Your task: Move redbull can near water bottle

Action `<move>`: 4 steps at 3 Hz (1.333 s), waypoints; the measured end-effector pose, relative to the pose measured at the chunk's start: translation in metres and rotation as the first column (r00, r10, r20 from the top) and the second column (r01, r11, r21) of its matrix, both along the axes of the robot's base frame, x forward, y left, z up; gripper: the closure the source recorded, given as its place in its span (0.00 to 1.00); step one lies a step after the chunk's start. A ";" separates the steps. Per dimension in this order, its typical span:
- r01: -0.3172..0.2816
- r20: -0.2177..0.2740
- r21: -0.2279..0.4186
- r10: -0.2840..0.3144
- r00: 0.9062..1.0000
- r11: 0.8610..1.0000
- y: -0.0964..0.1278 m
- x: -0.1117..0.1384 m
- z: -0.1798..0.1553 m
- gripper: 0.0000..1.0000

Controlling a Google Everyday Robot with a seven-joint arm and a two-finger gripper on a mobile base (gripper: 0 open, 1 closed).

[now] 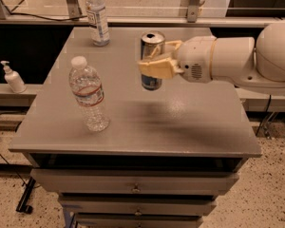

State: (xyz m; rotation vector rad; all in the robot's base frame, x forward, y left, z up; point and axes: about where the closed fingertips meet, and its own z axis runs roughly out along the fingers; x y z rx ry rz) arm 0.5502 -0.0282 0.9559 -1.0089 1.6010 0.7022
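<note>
The redbull can [151, 42], blue and silver with a silver top, hangs upright above the grey table [180, 122]. My gripper [154, 61] is shut on the can's middle, reaching in from the right on a white arm. The water bottle [89, 94], clear with a white cap and a narrow red-banded label, stands upright near the table's front left. The can is to the right of the bottle and a little farther back, apart from it.
A second bottle [98, 18] with a tall white-and-blue label stands at the table's back left. A small white pump bottle [12, 78] sits on a ledge left of the table. Drawers [135, 188] run below the tabletop.
</note>
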 end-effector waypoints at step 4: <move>-0.224 0.019 0.023 0.224 0.974 0.974 0.073 -0.077 -0.022 1.00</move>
